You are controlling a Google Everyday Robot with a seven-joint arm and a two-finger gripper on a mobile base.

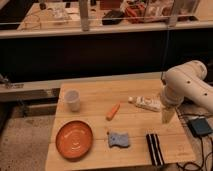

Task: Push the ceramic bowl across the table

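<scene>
The ceramic bowl (74,139) is a wide, shallow orange dish standing upright on the front left part of the light wooden slatted table (125,90). My white arm (186,85) comes in from the right. My gripper (167,116) points downward over the table's right side, far to the right of the bowl and not touching it.
A small white cup (73,100) stands behind the bowl. An orange stick-shaped item (113,111) lies mid-table. A blue sponge (119,139), a black-and-white striped item (154,149) and a white object (146,103) lie to the right. A dark box (200,127) sits off the table's right edge.
</scene>
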